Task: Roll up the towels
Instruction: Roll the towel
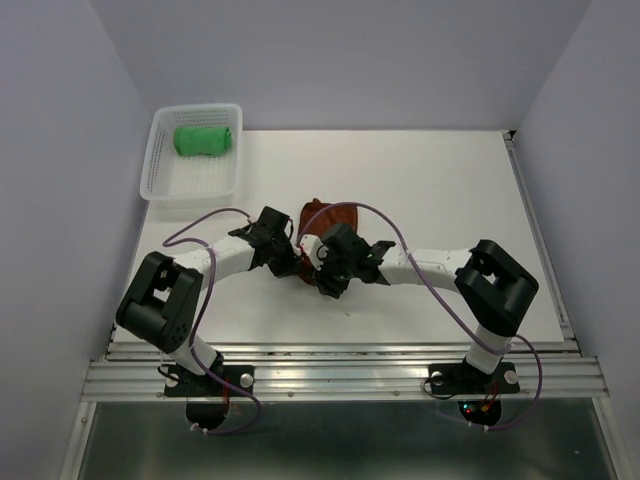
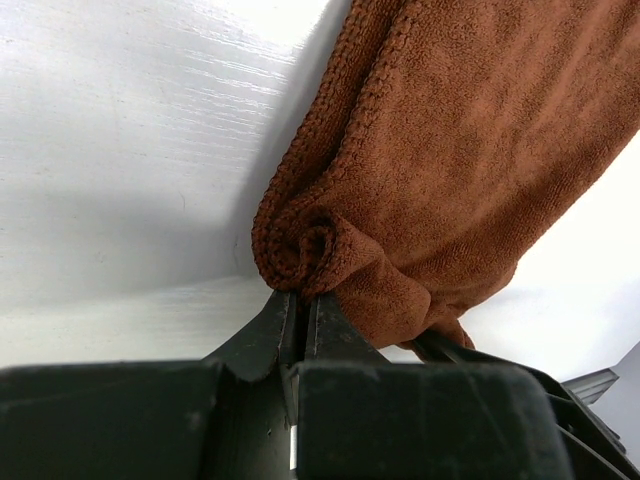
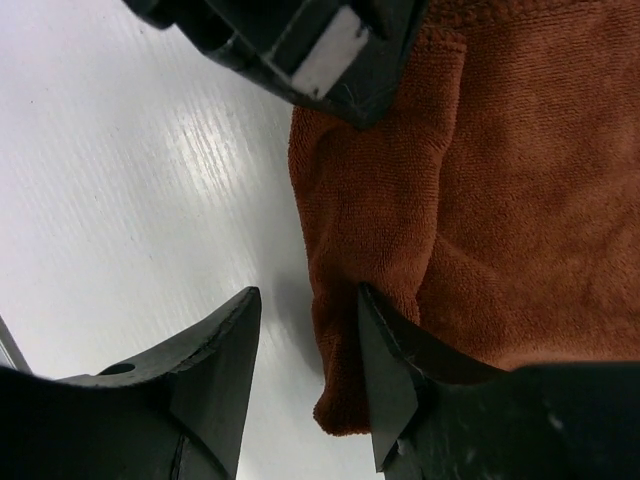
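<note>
A brown towel (image 1: 322,216) lies bunched at the table's middle, mostly hidden under both grippers. My left gripper (image 1: 287,258) is shut on a rolled edge of the brown towel (image 2: 440,160), pinching the fold at its fingertips (image 2: 300,300). My right gripper (image 1: 328,283) is open, and the towel's near edge (image 3: 400,260) hangs between its fingers, against the right finger (image 3: 385,370). The left gripper's body shows at the top of the right wrist view (image 3: 300,40). A green rolled towel (image 1: 204,139) lies in the white basket (image 1: 165,182).
The white basket stands at the table's back left corner. Grey walls close in the left, back and right sides. A metal rail (image 1: 340,375) runs along the near edge by the arm bases. Purple cables loop over both arms.
</note>
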